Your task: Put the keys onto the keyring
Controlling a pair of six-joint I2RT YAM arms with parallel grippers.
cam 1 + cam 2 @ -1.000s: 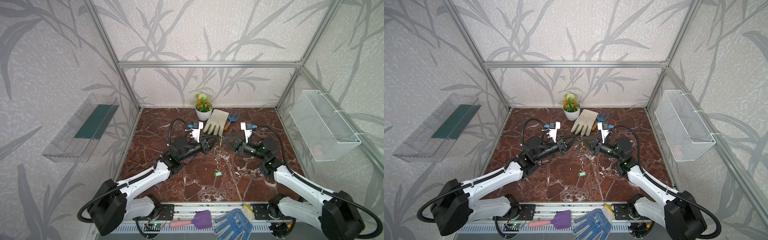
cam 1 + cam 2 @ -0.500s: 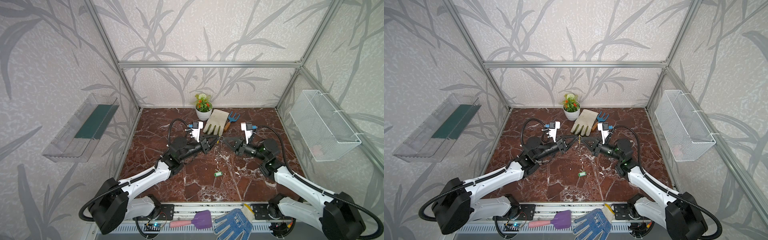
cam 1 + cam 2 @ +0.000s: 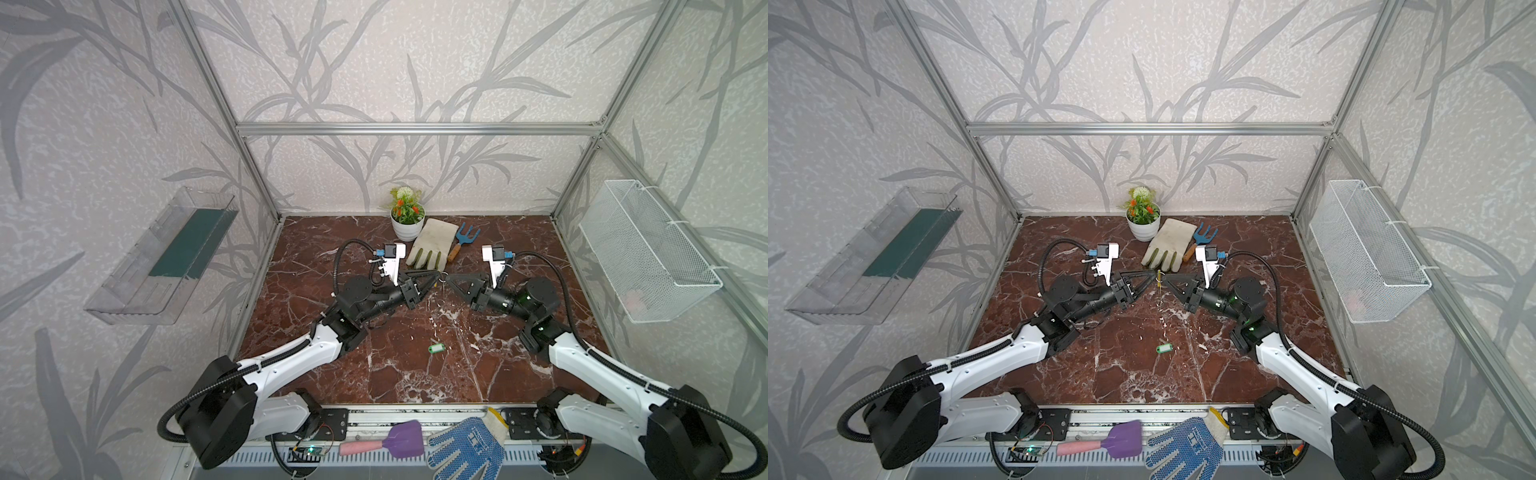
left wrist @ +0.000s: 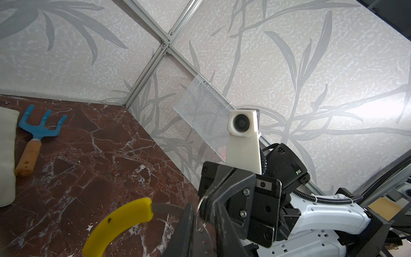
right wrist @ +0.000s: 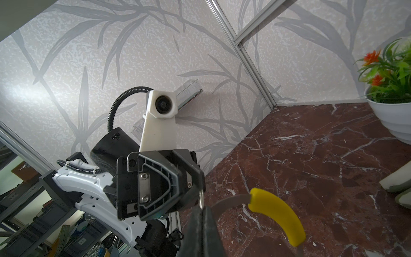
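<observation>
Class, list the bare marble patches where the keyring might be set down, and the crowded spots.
Bare: front strip between green tag and rail; back corners flanking plant, rake. Crowded: centre, where left gripper and right gripper meet at keyring.

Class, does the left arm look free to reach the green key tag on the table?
Probably not: the left gripper is shut on the keyring, as is the right gripper. The green tag lies unobstructed.

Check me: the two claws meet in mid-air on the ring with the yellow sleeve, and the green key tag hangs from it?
No: the green key tag lies loose on the table, apart from the ring, as both top views show.
</observation>
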